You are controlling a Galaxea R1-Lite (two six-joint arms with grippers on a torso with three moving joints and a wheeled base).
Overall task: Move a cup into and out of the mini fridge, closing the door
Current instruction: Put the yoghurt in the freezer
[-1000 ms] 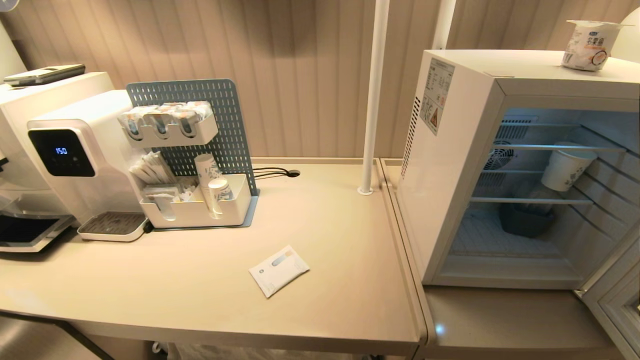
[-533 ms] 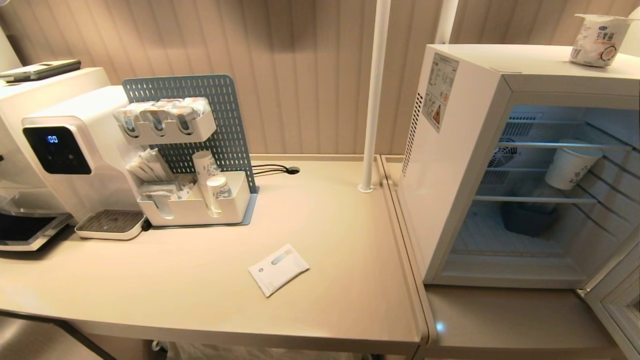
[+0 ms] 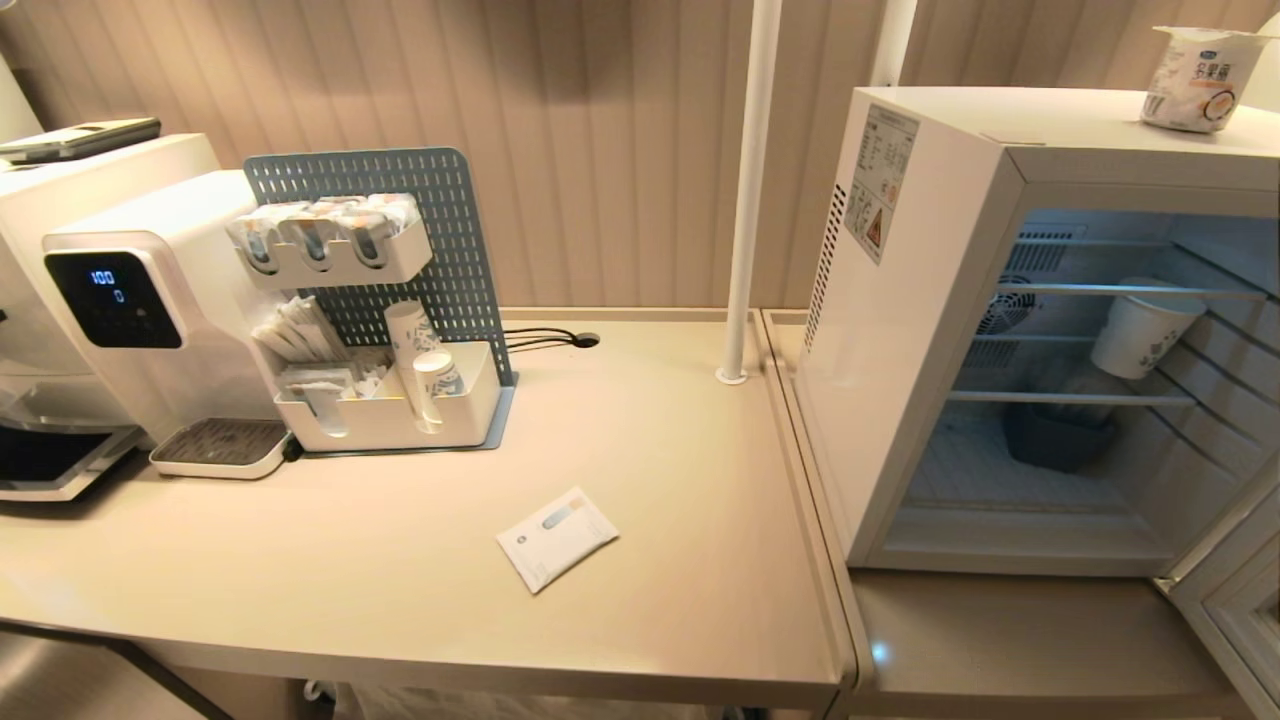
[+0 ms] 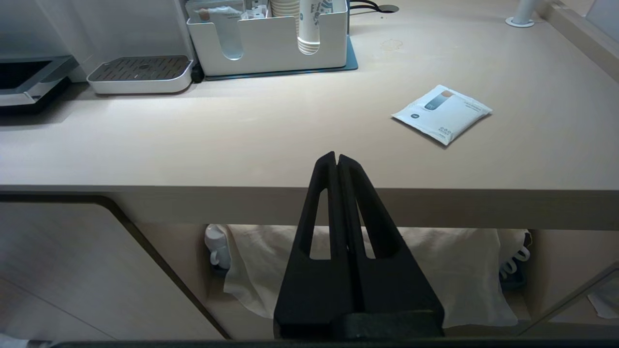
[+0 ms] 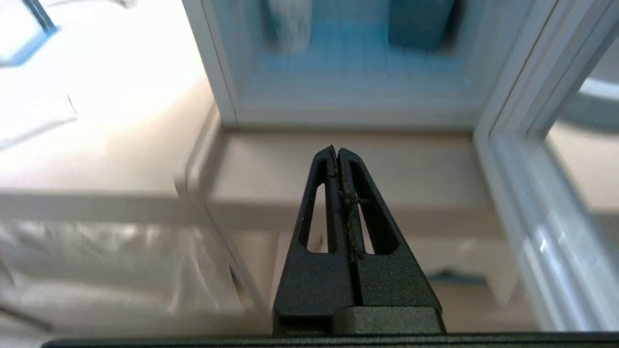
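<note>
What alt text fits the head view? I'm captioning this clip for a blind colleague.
A white mini fridge stands open at the right of a beige counter, a sealed yogurt cup on its top and a paper cup on a clear shelf inside. At left are a water dispenser and a pegboard organiser; a sachet lies mid-counter.

We see a white mini fridge [image 3: 900, 330] with a pale blue-lit inside, a white cup [image 3: 1195, 78] with an orange-brown picture on top, our black grippers [image 4: 337, 159], a beige counter [image 3: 400, 560], a grey-blue perforated board [image 3: 400, 185], a white packet [image 3: 556, 537], a ribbed beige wall [image 3: 600, 130].
</note>
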